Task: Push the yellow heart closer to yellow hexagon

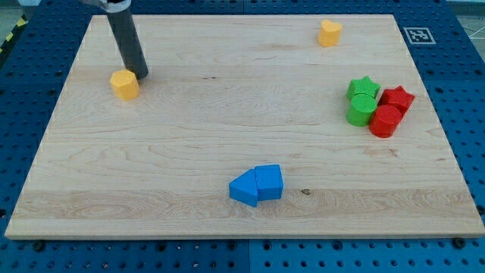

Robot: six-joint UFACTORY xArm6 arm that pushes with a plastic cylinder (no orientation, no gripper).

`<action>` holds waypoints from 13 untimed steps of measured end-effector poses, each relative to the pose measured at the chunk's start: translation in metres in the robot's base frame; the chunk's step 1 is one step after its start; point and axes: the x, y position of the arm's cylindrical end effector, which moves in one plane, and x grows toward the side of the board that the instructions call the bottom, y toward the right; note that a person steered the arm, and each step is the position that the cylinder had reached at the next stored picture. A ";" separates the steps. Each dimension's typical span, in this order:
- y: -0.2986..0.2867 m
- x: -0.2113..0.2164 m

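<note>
The robot's body shows only as a straight, smooth, dark grey cylindrical rod (126, 39), lighter metallic at the view's top edge, ending in my tip (141, 76), plain and blunt.

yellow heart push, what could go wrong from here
1. My tip sits right by the yellow hexagon at the view's upper left, not by the yellow heart at the view's top right. Leaving carelessly could knock the hexagon toward the board's left edge.
2. The heart lies close to the board's top edge, so a badly angled push might slide it off.
3. The long push across could let the heart slip off the tip.
</note>
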 end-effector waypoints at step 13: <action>0.372 -0.148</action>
